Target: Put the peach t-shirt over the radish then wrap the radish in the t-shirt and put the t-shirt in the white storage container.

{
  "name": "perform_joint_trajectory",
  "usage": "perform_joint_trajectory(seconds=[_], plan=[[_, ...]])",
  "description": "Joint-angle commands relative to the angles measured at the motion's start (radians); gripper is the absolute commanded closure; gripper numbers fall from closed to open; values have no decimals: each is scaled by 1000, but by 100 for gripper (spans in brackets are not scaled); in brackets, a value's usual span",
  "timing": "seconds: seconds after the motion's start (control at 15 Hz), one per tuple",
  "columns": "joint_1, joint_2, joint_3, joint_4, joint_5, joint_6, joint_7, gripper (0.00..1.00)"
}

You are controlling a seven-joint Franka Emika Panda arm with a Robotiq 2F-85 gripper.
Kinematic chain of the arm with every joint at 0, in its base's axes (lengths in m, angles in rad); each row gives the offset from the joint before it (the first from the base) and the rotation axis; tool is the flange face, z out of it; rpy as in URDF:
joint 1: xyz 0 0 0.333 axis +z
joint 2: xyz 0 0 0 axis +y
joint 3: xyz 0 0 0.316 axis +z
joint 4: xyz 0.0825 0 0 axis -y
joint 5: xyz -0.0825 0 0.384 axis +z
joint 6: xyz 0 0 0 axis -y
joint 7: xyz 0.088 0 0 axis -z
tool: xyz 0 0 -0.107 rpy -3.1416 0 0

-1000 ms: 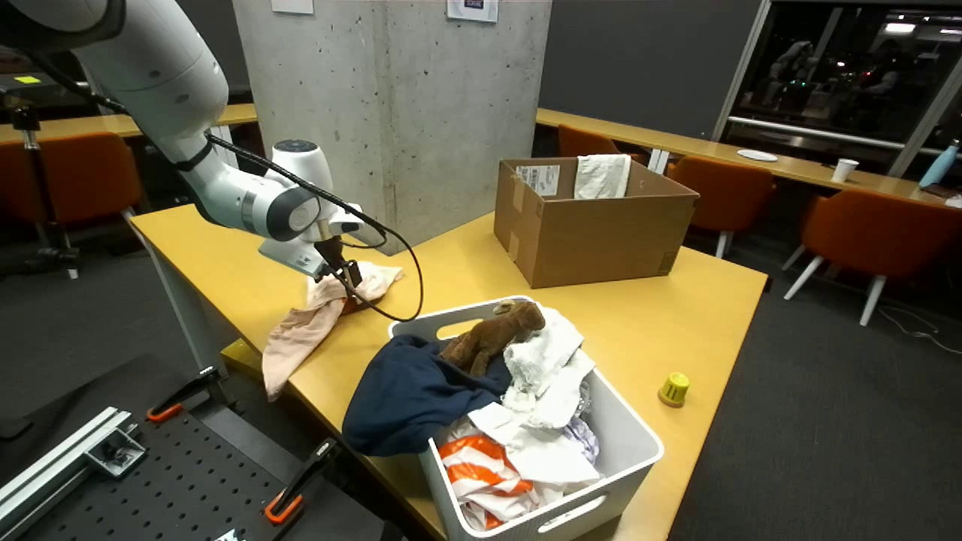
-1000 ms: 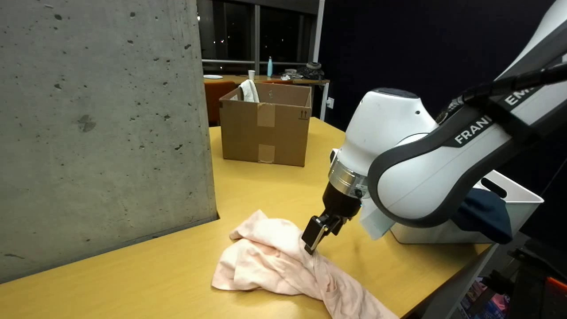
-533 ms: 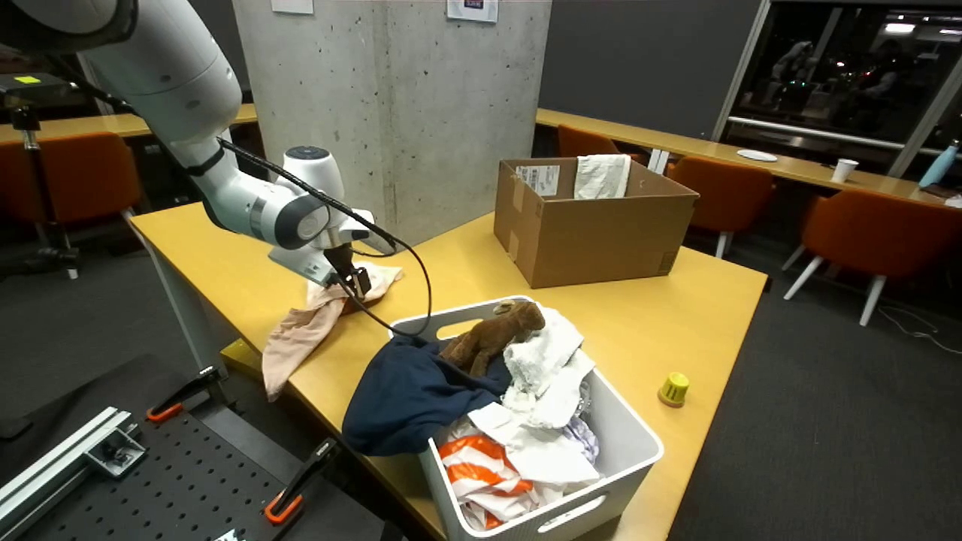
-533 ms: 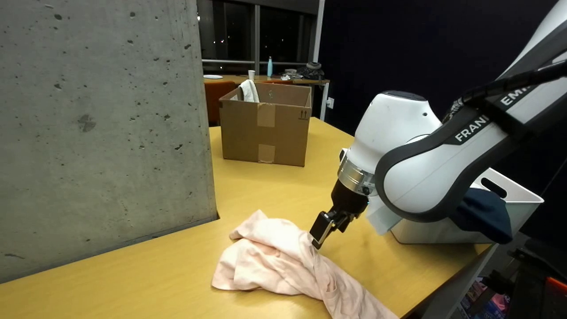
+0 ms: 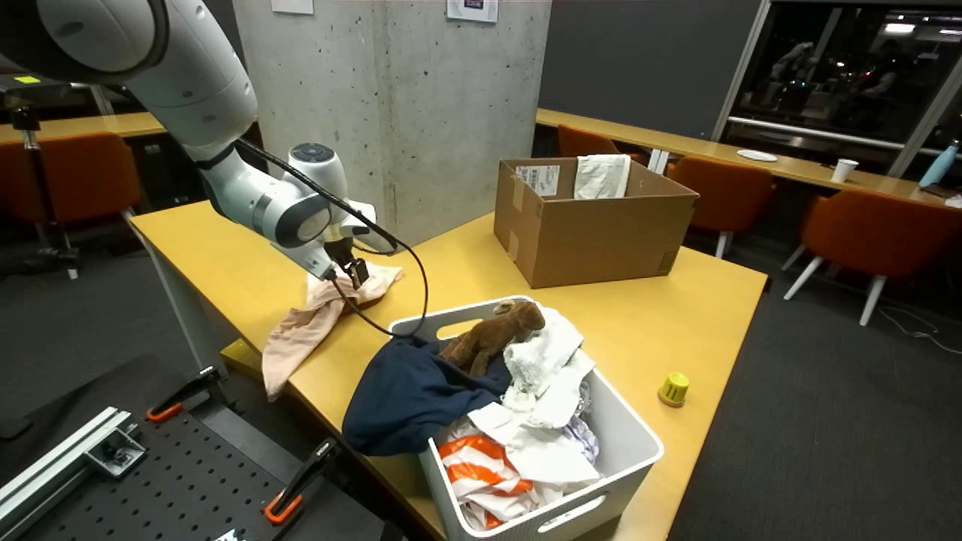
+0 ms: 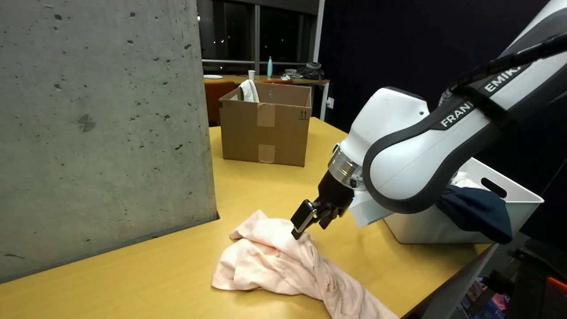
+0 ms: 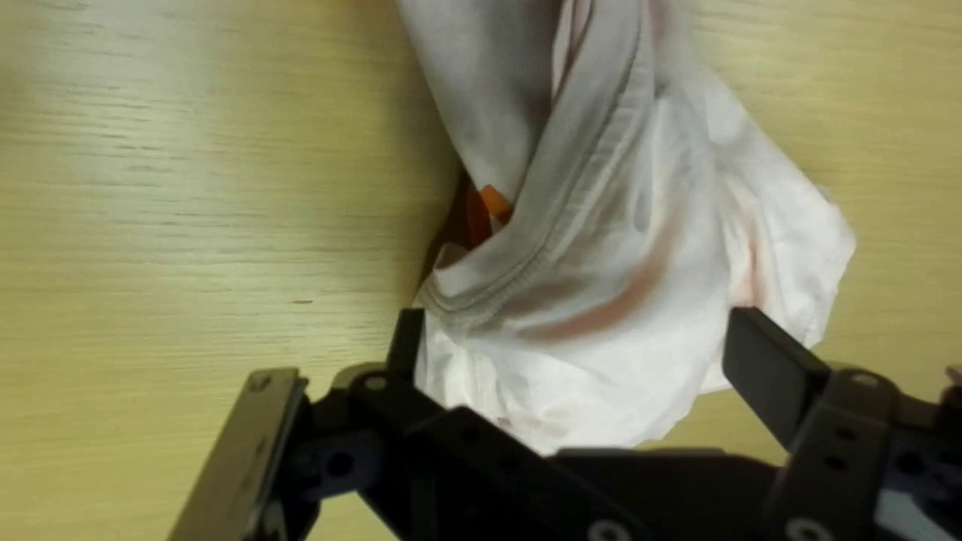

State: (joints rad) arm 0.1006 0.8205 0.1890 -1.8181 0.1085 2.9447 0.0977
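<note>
The gripper [image 7: 575, 323] is over the shirt [image 7: 616, 383], with its two fingers [image 7: 774, 368] wide apart at the bottom of the wrist view. I cannot tell if they touch it. The shirt lies crumpled on the table [image 6: 155, 283], at the bottom middle of the frame in an exterior view. In the wrist view, the radish [image 7: 479, 218] peeks out from under the shirt, left of the middle; only a red-orange bit shows, the rest is hidden. The bin [image 5: 624, 428] is at the bottom middle of the frame in an exterior view. In it are a brown toy [image 5: 492, 338], white cloths [image 5: 545, 391] and a blue cloth [image 5: 421, 398] that hangs over the side. A box [image 5: 609, 240] stands right of the middle, higher up.
</note>
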Motion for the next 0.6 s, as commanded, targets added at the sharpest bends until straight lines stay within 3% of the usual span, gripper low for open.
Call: perform_joint_trajectory(seconds=[0.0,0.07,0.13,0.53], plan=[[-33,61,56,57,24,11,-37,2],[-34,66,61,61,24,11,-38,9],[-38,69,66,64,23,9,-40,26],[-55,33,78,32,23,14,-50,70]])
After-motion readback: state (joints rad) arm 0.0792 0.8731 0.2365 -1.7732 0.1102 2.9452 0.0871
